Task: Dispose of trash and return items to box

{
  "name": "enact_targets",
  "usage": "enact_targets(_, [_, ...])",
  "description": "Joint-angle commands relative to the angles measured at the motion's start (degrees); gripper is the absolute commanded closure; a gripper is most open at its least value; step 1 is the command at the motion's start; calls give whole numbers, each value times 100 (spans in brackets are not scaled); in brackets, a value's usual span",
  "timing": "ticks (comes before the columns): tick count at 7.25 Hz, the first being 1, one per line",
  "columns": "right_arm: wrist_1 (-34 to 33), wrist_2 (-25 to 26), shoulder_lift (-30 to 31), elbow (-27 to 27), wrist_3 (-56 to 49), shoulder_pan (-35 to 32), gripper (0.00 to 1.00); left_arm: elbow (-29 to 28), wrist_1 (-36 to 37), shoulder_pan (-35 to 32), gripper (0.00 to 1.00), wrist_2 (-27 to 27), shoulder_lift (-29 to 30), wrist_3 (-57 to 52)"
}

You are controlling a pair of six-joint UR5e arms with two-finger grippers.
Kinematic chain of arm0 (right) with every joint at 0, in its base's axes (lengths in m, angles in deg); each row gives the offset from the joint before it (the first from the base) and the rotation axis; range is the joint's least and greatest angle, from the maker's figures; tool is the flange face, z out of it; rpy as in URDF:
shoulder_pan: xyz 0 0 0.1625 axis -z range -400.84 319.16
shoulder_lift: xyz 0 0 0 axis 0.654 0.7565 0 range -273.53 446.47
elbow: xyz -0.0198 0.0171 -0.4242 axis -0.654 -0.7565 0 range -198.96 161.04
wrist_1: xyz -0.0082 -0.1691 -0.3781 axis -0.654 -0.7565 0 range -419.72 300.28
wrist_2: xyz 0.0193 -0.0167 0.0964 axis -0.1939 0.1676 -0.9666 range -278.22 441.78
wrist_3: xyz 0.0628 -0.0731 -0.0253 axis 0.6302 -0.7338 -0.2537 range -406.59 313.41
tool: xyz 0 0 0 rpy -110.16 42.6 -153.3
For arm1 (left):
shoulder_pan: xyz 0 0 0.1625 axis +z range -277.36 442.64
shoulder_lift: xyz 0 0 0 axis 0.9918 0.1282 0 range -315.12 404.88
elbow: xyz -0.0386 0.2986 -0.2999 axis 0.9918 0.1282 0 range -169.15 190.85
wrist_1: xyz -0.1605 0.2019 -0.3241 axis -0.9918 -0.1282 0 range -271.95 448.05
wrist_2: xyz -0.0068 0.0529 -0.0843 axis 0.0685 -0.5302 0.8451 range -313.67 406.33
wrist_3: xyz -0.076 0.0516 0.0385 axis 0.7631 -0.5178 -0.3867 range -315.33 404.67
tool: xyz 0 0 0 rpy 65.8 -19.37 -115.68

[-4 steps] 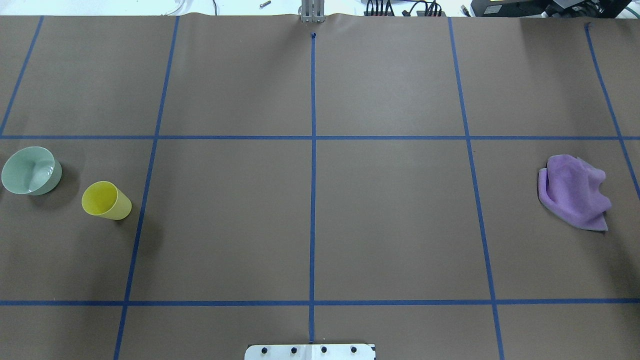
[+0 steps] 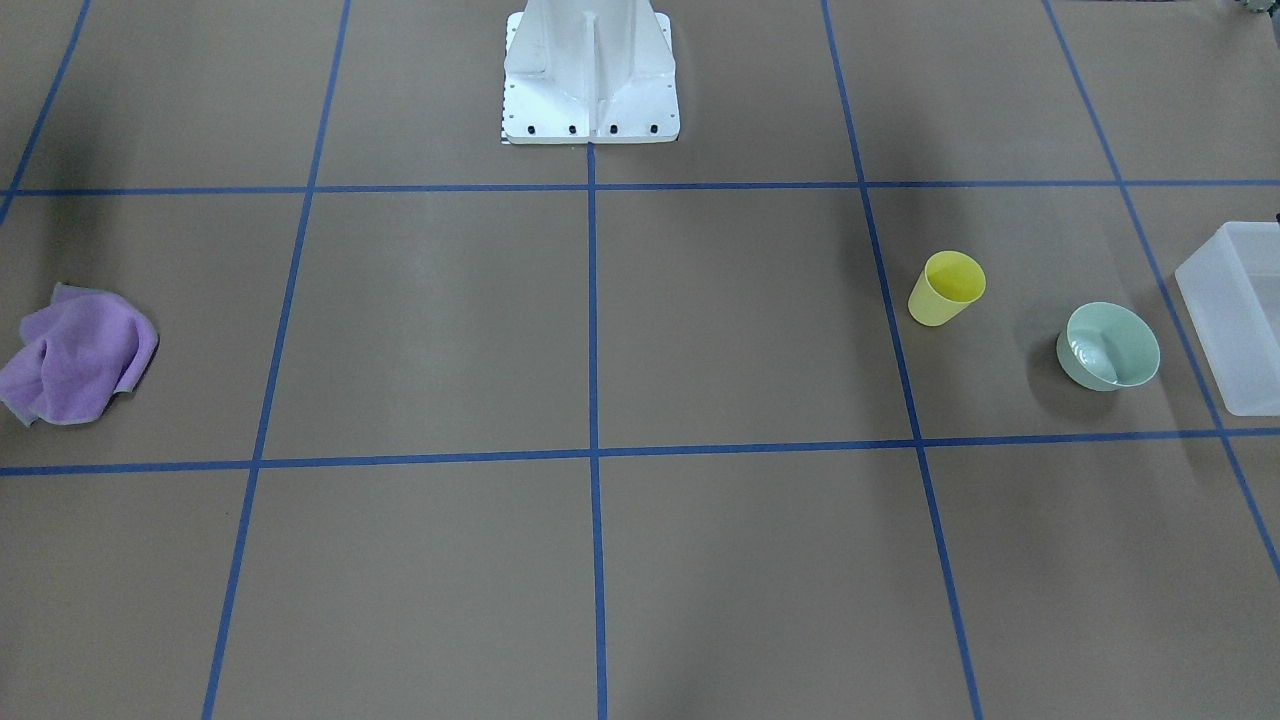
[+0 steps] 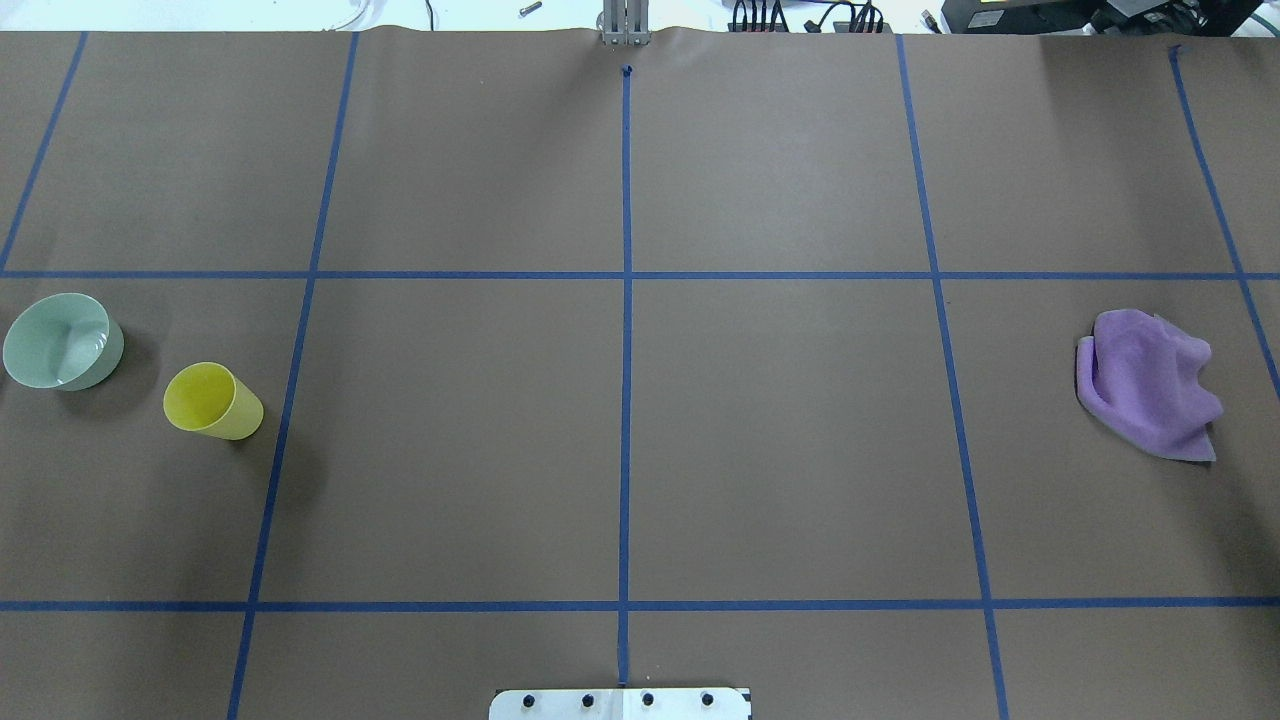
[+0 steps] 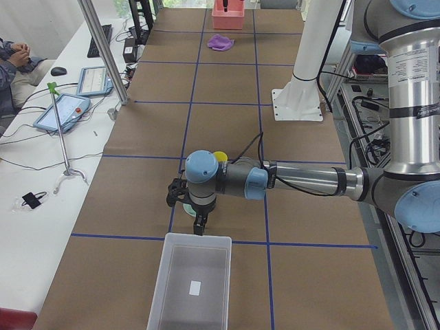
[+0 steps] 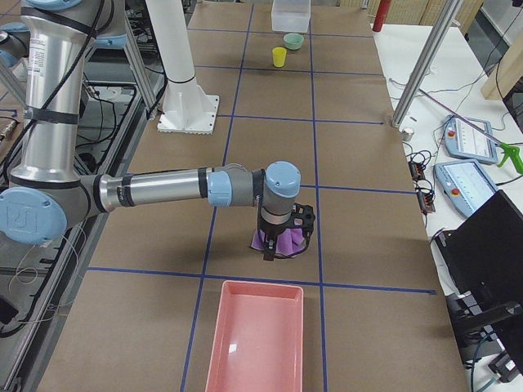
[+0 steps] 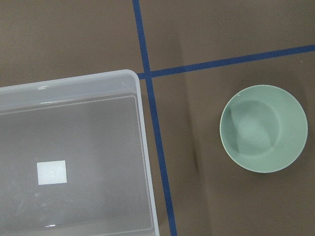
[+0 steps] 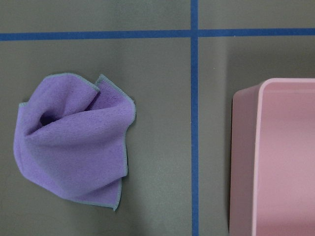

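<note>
The box (image 4: 196,238) sat on the table's end at the robot's left, open side up. Its long axis ran along the table's length and one short wall faced the green bowl (image 6: 263,129). A small white sticker (image 6: 51,172) lay on its floor; I could make out no writing on it. In the left wrist view a strip of blue tape (image 6: 157,147) ran between the box's wall and the bowl, so the two were near but apart. The yellow cup (image 2: 946,288) stood upright just beyond the bowl, toward the table's middle.

The left gripper (image 4: 200,230) hung fingers-down near the bowl, close to the box's short wall. It showed only in the side view, so I couldn't tell how far the fingers were apart, but they had hold of nothing.

At the far end, well apart from the box, the right gripper (image 5: 268,255) hung beside the crumpled purple cloth (image 7: 74,142), with the pink tray (image 7: 266,86) beside the cloth. The spread of its fingers was likewise beyond what I could judge. The white robot base (image 2: 590,80) stood between the two ends.
</note>
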Motion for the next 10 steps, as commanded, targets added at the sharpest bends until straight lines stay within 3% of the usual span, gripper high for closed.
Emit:
enact_targets(1, [0, 0, -1, 3, 8, 0, 0, -34, -54, -3, 2, 17, -6, -6])
enact_targets(5, [0, -9, -1, 3, 26, 0, 0, 28, -72, 32, 2, 43, 55, 29])
enact_targets(6, [0, -9, -1, 3, 43, 0, 0, 115, -107, 93, 3, 60, 99, 490])
enact_targets(8, [0, -18, -1, 21, 52, 0, 0, 309, -1200, 1222, 3, -10, 135, 2750])
enact_targets(10, [0, -18, -19, 21, 61, 0, 0, 693, -1505, 2548, 3, -884, 213, 4083])
